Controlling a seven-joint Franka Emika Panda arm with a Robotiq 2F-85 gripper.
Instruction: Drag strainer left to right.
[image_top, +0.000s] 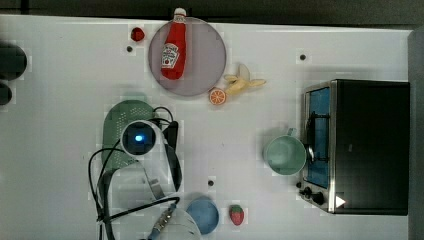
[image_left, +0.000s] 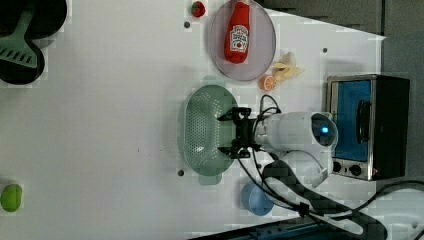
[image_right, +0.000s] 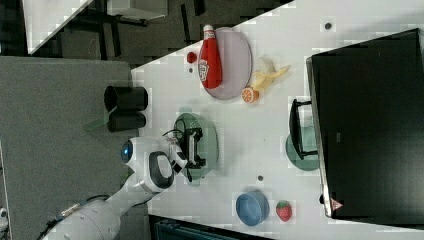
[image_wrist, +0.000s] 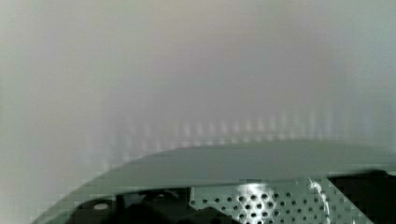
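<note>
The white table (image_top: 60, 75) is seen first. The strainer (image_left: 202, 130) sits on it, well apart from the cup (image_top: 284, 155). It looks light, stiff and slippery. The gripper (image_left: 228, 133) is spread wide over its rim, best hooked there.

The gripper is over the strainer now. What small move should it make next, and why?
Probably keep the fingers open and drag the strainer right. In the left view the gripper stands open above the strainer, its fingers spread at the strainer's right wall, gripping nothing. The table toward the cup offers room for the drag.
</note>
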